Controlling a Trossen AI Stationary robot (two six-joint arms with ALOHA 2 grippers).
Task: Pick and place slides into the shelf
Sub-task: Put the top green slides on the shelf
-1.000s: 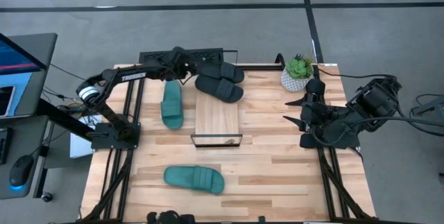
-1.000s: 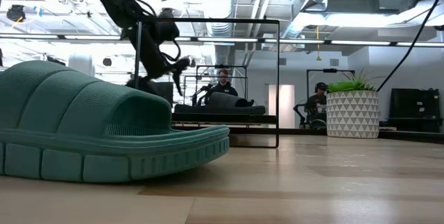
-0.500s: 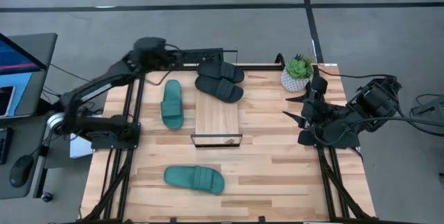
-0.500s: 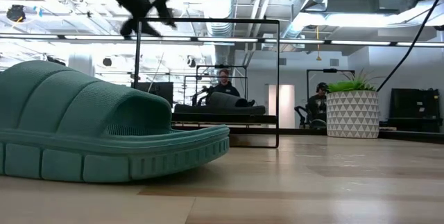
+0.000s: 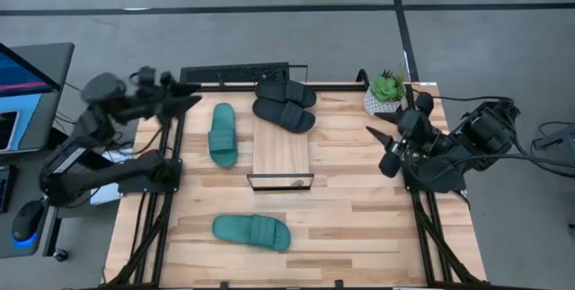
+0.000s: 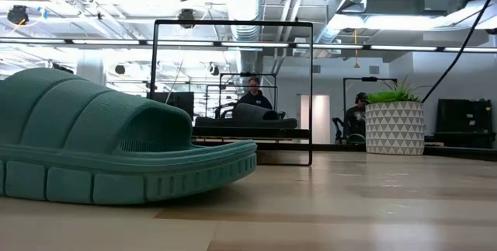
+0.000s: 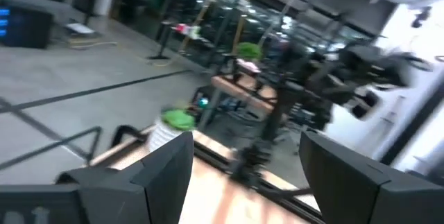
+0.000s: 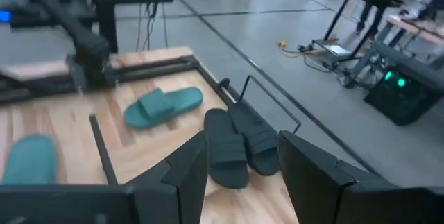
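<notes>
Two black slides (image 5: 286, 106) lie side by side at the far end of the shelf (image 5: 281, 151), a light plank with a black wire frame (image 6: 233, 88). I cannot tell whether they rest on the plank or on the table. One teal slide (image 5: 223, 135) lies on its sole left of the shelf, and another (image 5: 252, 232) lies near the front edge, looming large in the low view (image 6: 116, 150). My left gripper (image 5: 184, 101) (image 7: 243, 175) is open at the far left corner, pointing level. My right gripper (image 5: 382, 151) (image 8: 243, 175) is open over the right edge. Both are empty.
A potted plant (image 5: 386, 95) in a white patterned pot (image 6: 394, 127) stands at the far right corner. A desk with a monitor (image 5: 27, 74) is off the table's left side. Two people (image 6: 250, 88) sit in the room beyond.
My left gripper has drawn back from the black slides, rising and swinging toward the table's far left corner. It turned level and left the low view. The slides stayed where they were. My right gripper has swung to point more toward the far side, its fingers shifting slightly that way and up.
</notes>
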